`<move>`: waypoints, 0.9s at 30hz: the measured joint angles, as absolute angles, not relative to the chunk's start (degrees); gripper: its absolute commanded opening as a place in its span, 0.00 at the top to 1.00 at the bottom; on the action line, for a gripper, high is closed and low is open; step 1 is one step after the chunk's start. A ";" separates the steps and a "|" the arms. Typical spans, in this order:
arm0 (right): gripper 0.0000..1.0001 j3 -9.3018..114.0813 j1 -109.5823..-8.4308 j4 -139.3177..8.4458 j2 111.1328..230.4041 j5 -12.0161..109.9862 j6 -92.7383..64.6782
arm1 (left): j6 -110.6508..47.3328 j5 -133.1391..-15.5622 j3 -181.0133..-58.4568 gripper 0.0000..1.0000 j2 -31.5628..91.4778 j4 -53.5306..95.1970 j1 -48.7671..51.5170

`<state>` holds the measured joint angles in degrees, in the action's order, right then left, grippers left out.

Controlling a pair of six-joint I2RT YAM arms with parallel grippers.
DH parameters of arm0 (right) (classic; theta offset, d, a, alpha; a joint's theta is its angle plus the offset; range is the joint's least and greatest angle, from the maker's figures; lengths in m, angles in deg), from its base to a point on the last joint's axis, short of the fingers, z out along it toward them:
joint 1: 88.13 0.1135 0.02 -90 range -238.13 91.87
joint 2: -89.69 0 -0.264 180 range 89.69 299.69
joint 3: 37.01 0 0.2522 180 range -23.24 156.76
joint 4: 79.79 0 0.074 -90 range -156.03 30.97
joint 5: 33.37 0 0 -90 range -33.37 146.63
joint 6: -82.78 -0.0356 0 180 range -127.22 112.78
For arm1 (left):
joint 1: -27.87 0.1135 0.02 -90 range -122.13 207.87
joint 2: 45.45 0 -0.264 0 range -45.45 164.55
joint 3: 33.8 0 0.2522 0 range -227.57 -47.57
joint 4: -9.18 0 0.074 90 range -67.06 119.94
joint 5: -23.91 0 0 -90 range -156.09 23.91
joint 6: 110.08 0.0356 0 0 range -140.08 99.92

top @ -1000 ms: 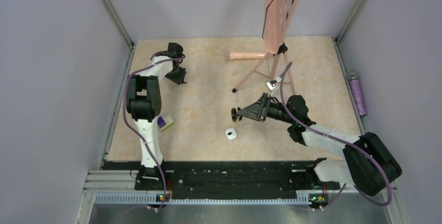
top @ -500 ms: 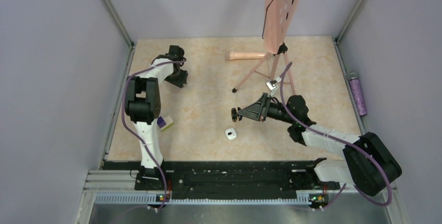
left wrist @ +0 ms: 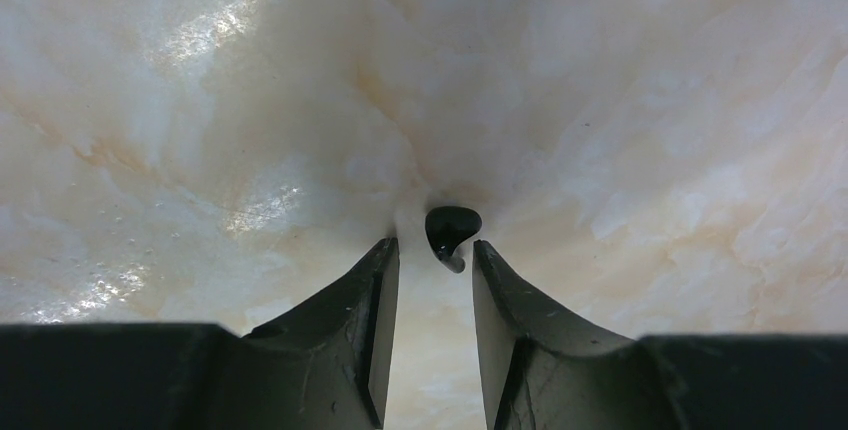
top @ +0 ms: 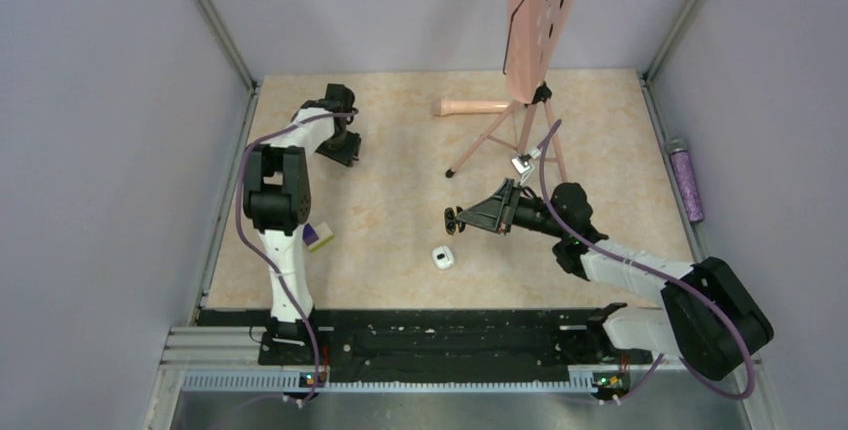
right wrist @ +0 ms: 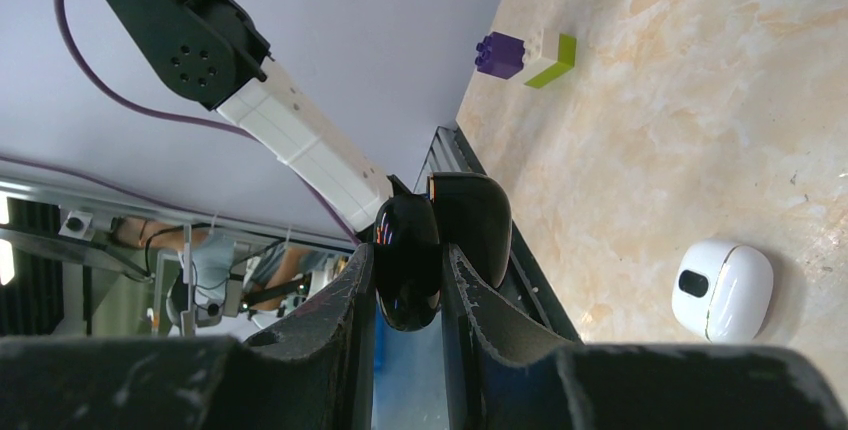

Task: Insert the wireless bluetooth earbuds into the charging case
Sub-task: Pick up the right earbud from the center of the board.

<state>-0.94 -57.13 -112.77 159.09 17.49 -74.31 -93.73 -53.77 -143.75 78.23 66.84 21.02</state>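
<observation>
One tiny black earbud lies on the marbled table, just beyond the tips of my left gripper and close to its right finger. The jaws stand open and nothing is between them. In the top view this gripper points down at the far left of the table. My right gripper is shut on a glossy black two-lobed shell, apparently the charging case, held above the table's middle. No second earbud shows.
A small white pod with a black oval mark lies on the table below the right gripper. A purple-and-yellow block sits by the left arm. A tripod with a pink board and a pink cylinder stand at the back.
The left wrist has shifted slightly at the far left of the table. The right arm and the black shell have stayed still.
</observation>
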 measured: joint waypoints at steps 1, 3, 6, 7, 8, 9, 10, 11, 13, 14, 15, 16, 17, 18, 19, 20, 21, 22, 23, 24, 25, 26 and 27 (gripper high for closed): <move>1.00 -0.94 -57.13 -112.62 159.01 17.47 -74.28 | -93.73 -53.82 -143.88 0.61 78.32 66.99 21.02; 1.00 -0.94 -57.13 -112.38 158.96 17.49 -74.26 | -93.75 -53.79 -143.99 0.60 78.38 67.10 21.02; 1.00 -0.94 -57.13 -111.90 158.96 17.49 -74.28 | -93.73 -53.79 -144.27 0.58 78.56 67.25 21.02; 1.00 -0.94 -57.13 -111.85 158.96 17.47 -74.28 | -93.75 -53.79 -144.36 0.58 78.58 67.27 21.02; 1.00 -0.94 -57.13 -111.85 158.96 17.49 -74.28 | -93.73 -53.79 -144.42 0.58 78.60 67.30 21.02; 1.00 -0.94 -57.13 -111.85 158.96 17.47 -74.31 | -93.73 -53.79 -144.45 0.58 78.60 67.27 21.02; 1.00 -0.94 -57.13 -111.85 158.96 17.47 -74.31 | -93.73 -53.77 -144.49 0.58 78.62 67.32 21.02; 1.00 -0.94 -57.13 -111.85 158.96 17.49 -74.31 | -93.73 -53.77 -144.67 0.59 78.73 67.49 21.04; 1.00 -0.94 -57.13 -111.85 158.96 17.47 -74.31 | -93.70 -53.79 -144.97 0.61 78.86 67.78 21.15; 1.00 -0.94 -57.13 -111.85 158.96 17.49 -74.28 | -93.73 -53.75 -144.97 0.62 78.88 67.89 21.15; 1.00 -0.94 -57.13 -111.85 158.96 17.49 -74.31 | -93.73 -53.73 -144.97 0.64 78.91 67.93 21.18; 1.00 -0.94 -57.13 -111.85 158.96 17.49 -74.31 | -93.73 -53.73 -144.97 0.64 78.93 68.06 21.26; 1.00 -0.94 -57.13 -111.85 158.96 17.49 -74.31 | -93.84 -53.71 -144.97 0.65 78.93 68.17 21.33; 1.00 -0.94 -57.13 -111.85 158.96 17.49 -74.31 | -93.92 -53.69 -144.97 0.65 78.93 68.30 21.44; 1.00 -0.94 -57.13 -111.85 158.96 17.49 -74.31 | -93.94 -53.77 -144.97 0.65 78.93 68.32 21.48; 1.00 -0.94 -57.13 -111.85 158.96 17.49 -74.31 | -93.94 -53.88 -144.95 0.65 78.93 68.34 21.55; 1.00 -0.94 -57.13 -111.85 158.96 17.49 -74.31 | -93.94 -54.04 -144.95 0.65 78.93 68.34 21.61; 1.00 -0.94 -57.13 -111.85 158.96 17.49 -74.31 | -93.94 -54.17 -144.95 0.64 78.93 68.34 21.66; 1.00 -0.94 -57.13 -111.85 158.96 17.47 -74.31 | -93.92 -54.28 -144.95 0.63 78.93 68.34 21.74; 1.00 -0.94 -57.13 -111.88 158.96 17.47 -74.31 | -93.92 -54.39 -144.95 0.62 78.93 68.37 21.79; 1.00 -0.94 -57.13 -111.88 158.96 17.47 -74.33 | -93.94 -54.49 -144.95 0.61 78.93 68.37 21.81; 1.00 -0.94 -57.13 -111.88 158.96 17.47 -74.33 | -93.94 -54.60 -144.95 0.59 78.93 68.32 21.85; 1.00 -0.94 -57.13 -111.88 158.96 17.47 -74.33 | -93.94 -54.71 -144.95 0.57 78.93 68.19 21.87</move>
<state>-0.94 -57.13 -111.88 158.96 17.47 -74.33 -93.94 -54.71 -144.95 78.93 68.19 21.87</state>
